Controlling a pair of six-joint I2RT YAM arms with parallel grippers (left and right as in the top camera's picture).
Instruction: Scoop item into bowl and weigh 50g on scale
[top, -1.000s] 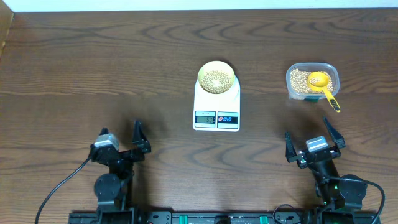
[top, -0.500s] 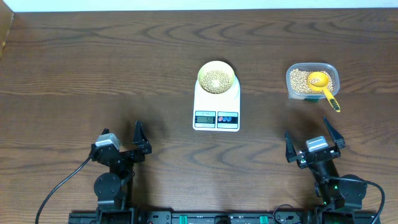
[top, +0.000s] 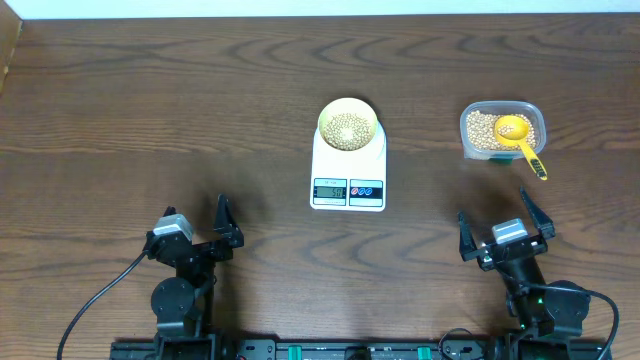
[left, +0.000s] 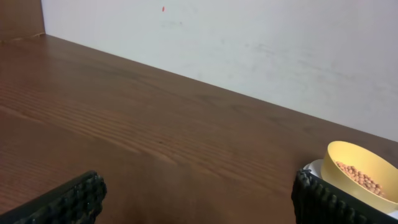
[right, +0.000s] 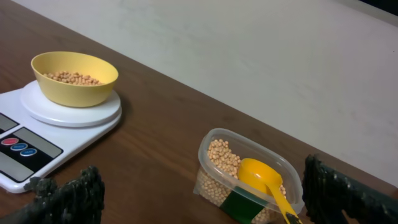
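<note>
Yellow bowl (top: 321, 125) of soybeans (top: 348, 128) sits on the scale (top: 348, 172), mid-worktop (top: 150, 100). Over right, the scoop (top: 516, 131) lies in the clear container (top: 500, 103), handle angled back toward the right end effector (top: 495, 215), the nearer one. That and the left end effector (top: 192, 215): both spread wide, empty.

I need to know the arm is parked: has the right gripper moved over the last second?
No. Overhead, the right gripper keeps the same spot, below and right of the scale.
</note>
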